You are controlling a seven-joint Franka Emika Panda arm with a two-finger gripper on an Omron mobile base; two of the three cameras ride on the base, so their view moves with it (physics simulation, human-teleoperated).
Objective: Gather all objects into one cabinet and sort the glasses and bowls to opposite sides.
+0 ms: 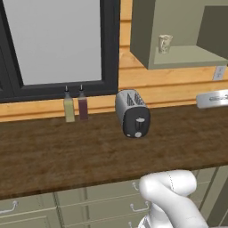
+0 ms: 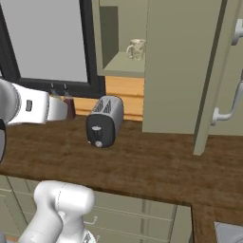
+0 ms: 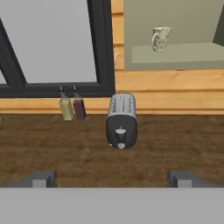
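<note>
From the left base view I see one glass (image 1: pixel 164 43) upright on the cabinet (image 1: pixel 187 60) shelf's left side. The right base view shows it above the toaster (image 2: pixel 104 121). In hand view my end effector (image 3: pixel 112 178) gapes wide, empty; the glass looks light, slippery, so I'd grip mid-wall.

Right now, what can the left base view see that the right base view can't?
Left base view's own: a wall outlet under the cabinet.
Right base view's own: the cabinet's open door with its curved grey handle.
Both share: the glass on the cabinet shelf, the toaster and the brown counter.
</note>
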